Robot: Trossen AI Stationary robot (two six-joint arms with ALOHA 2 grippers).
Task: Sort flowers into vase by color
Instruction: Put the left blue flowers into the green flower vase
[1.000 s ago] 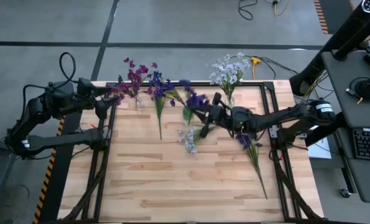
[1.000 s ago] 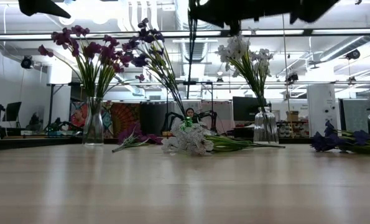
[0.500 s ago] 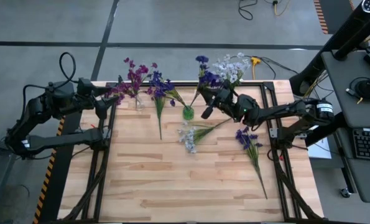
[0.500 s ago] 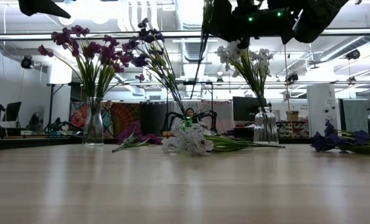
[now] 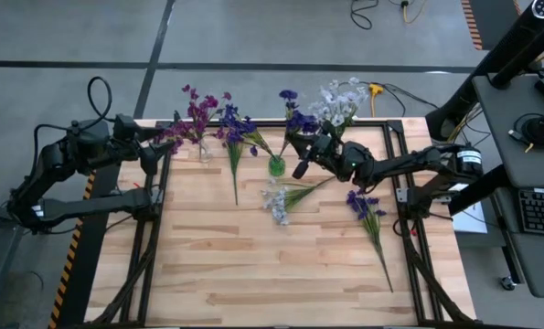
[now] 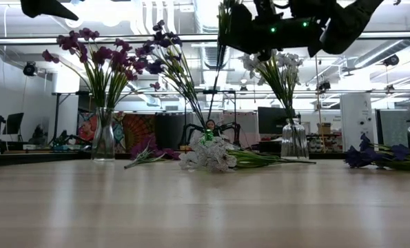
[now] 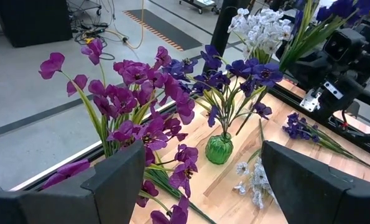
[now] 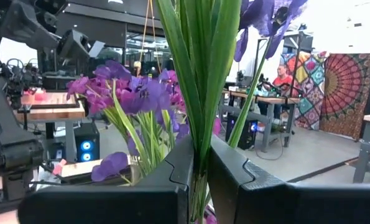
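my right hand (image 5: 301, 152) is clamped on a blue-violet sprig (image 5: 293, 117), raised just above the green vase (image 5: 276, 166). my left hand (image 5: 157, 146) waits spread wide beside the magenta bunch (image 5: 195, 117). a pale sprig (image 5: 279, 201) lies on the surface (image 5: 253, 265) below my right hand.

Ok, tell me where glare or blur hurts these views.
Low view: bright ceiling lights wash out the top, leaving the right hand a dark silhouette; the near tabletop is soft. Right wrist view: the held stems fill the middle of the frame, close but fairly sharp. High view: evenly lit.
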